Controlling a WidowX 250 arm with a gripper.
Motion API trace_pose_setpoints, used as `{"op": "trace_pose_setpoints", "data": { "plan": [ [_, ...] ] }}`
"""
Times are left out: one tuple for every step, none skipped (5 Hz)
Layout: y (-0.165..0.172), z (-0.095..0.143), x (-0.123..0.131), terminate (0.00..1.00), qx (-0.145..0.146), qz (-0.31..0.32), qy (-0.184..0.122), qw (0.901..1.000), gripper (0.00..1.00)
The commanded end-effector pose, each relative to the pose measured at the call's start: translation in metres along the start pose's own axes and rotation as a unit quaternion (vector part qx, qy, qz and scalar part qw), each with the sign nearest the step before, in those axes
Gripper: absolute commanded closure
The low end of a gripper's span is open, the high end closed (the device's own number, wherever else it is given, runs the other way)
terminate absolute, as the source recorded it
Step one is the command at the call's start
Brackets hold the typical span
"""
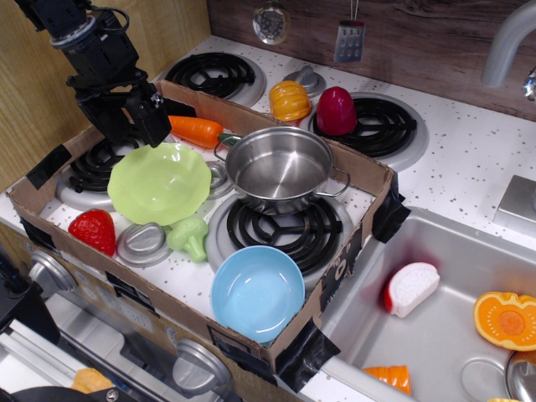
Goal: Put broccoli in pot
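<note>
The broccoli (190, 235), a small pale-green toy floret, lies on the stove top between the lime-green bowl and the light-blue bowl. The pot (280, 168), shiny steel with two loop handles, stands empty on the front right burner. My gripper (138, 123) hangs at the back left, above the far rim of the lime-green bowl, well left of the pot and behind the broccoli. Its black fingers point down; I cannot tell how far apart they are, and nothing shows between them.
A lime-green bowl (159, 182), a light-blue bowl (257, 292), a strawberry (93, 231) and a carrot (196, 130) lie inside the cardboard tray wall (368, 180). An orange pepper (290, 100) and a red toy (336, 110) stand behind. The sink (435, 276) is at the right.
</note>
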State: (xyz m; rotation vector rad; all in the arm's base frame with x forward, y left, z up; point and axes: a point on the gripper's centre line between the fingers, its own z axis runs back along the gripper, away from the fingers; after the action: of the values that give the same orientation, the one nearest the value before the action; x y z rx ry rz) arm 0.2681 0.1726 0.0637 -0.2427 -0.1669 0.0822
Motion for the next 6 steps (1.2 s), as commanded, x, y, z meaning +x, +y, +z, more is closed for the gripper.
{"op": "trace_pose_setpoints", "data": {
  "plan": [
    [0.0, 0.0, 0.0, 0.0, 0.0, 0.0, 0.0, 1.0, 0.0],
    [-0.013, 0.016, -0.001, 0.0, 0.044, -0.015, -0.023, 0.9987, 0.0],
    [-0.031, 0.033, -0.007, 0.0, 0.094, -0.022, -0.038, 0.9946, 0.0],
    [-0.053, 0.043, -0.019, 0.0, 0.131, -0.004, -0.04, 0.9905, 0.0],
    [-0.06, 0.034, -0.032, 0.0, 0.161, 0.007, -0.071, 0.9844, 0.0],
    [-0.061, 0.013, -0.044, 0.0, 0.158, 0.023, -0.078, 0.9841, 0.0]
  ]
}}
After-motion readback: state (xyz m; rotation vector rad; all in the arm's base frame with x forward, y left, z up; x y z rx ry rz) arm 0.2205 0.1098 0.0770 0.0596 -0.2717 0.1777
